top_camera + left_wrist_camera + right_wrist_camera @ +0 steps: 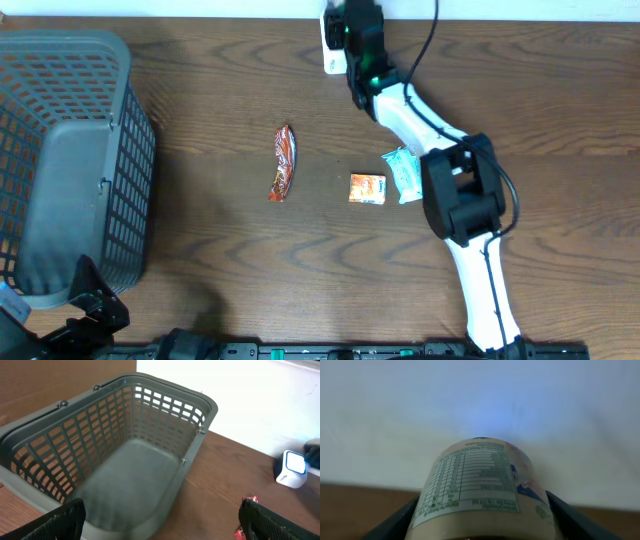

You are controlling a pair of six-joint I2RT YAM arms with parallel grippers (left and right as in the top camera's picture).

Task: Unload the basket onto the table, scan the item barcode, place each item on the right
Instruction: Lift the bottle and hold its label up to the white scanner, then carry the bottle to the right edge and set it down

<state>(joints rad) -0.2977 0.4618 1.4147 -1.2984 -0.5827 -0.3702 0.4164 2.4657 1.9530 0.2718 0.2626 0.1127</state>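
Observation:
The item is a round container (480, 485) with a beige label and a printed nutrition table. My right gripper (480, 517) is shut on it, one dark finger on each side of it. In the right wrist view it points at a pale wall with a bluish glow. From overhead, the right gripper (354, 28) is stretched to the table's back edge, right beside the white scanner (330, 48), and the item is out of view past the picture's top edge. The scanner (292, 468) also shows in the left wrist view. My left gripper (162, 525) is open and holds nothing, at the front left by the basket.
A grey mesh basket (135, 150) stands at the left, and its rim (165, 391) fills the left wrist view. A red-brown snack wrapper (283, 163), a small orange packet (367, 189) and a pale teal packet (403, 175) lie mid-table, beside the right arm.

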